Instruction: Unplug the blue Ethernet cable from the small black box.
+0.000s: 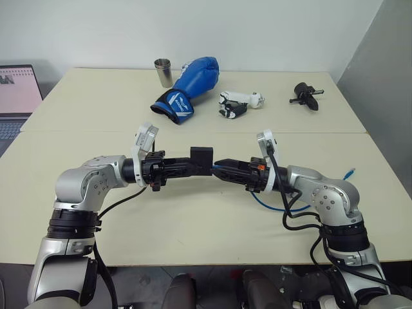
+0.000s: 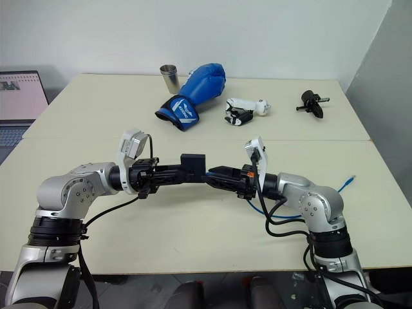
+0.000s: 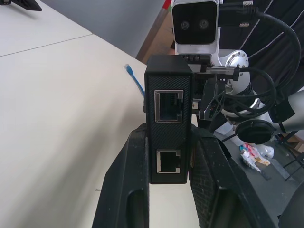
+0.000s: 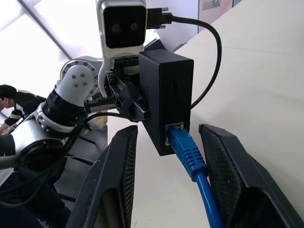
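My left gripper (image 1: 195, 166) is shut on the small black box (image 1: 201, 156) and holds it above the table, level and pointing right. In the left wrist view the box (image 3: 168, 123) stands between the fingers (image 3: 128, 175) and shows two empty ports. The blue Ethernet cable's plug (image 4: 183, 142) sits in a port on the box's other side (image 4: 166, 90). My right gripper (image 4: 167, 129) faces the box, open, with a finger on each side of the plug and a gap to both. From there the cable (image 1: 270, 205) loops under my right arm to a loose end (image 1: 349, 172).
At the back of the table (image 1: 96, 212) lie a blue boxing glove (image 1: 190, 87), a metal cup (image 1: 163, 72), a white gadget (image 1: 239, 103) and a black knobbed gadget (image 1: 307, 95). A laptop (image 1: 16, 96) stands at the far left. A person (image 4: 9, 97) is seen behind my left arm.
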